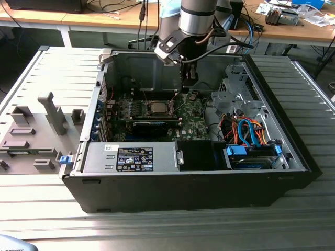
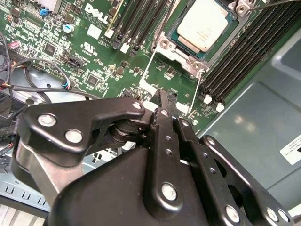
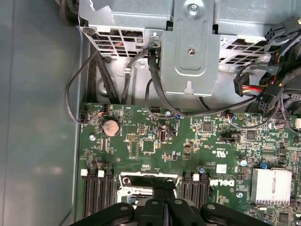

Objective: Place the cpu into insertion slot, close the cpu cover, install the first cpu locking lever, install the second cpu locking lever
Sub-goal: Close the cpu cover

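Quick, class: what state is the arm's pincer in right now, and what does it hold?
Pincer: closed, nothing visible in it, above the motherboard near the cpu seated in its socket.

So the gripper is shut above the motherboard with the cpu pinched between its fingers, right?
Not quite. The gripper is shut above the motherboard, but on nothing: the second wrist view shows the cpu lying in the insertion slot.

Open room above cpu [image 1: 157,107] (cables [image 1: 246,133] apart)
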Robot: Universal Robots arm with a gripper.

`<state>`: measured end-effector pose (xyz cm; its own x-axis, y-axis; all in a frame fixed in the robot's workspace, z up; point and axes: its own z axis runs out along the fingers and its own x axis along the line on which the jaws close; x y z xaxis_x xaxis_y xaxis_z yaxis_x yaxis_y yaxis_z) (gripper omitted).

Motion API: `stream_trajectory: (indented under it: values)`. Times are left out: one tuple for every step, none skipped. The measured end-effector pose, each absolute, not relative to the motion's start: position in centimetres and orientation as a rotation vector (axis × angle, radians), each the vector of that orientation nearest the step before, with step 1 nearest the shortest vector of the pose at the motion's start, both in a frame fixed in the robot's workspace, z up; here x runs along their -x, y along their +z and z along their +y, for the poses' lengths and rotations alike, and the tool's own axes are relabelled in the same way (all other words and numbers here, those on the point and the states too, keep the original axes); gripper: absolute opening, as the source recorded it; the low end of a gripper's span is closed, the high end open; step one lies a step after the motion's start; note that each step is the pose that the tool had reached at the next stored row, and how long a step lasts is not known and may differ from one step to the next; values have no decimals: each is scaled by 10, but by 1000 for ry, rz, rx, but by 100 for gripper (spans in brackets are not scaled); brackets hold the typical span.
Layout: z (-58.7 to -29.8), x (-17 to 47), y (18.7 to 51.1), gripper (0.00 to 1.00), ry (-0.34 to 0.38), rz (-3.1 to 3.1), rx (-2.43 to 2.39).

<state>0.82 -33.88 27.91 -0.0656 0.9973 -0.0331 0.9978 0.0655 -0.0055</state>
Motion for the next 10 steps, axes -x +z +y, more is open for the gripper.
stream_trajectory:
  values:
    - [-339,-9,279,11,-42,2278,-2133]
    - [-339,-10,279,11,-42,2278,-2133]
    - [-339,-11,279,11,-42,2278,-2133]
    - [-339,-11,279,11,-42,2278,-2133]
    - [-339,-12,279,11,-42,2278,-2133]
    - [-339,-12,279,11,-42,2278,-2133]
    - [-339,-12,279,11,-42,2278,-2133]
    - [-339,-13,279,11,-42,2278,-2133]
    - [-339,-13,279,11,-42,2278,-2133]
    - [-339,-14,279,11,-42,2278,-2133]
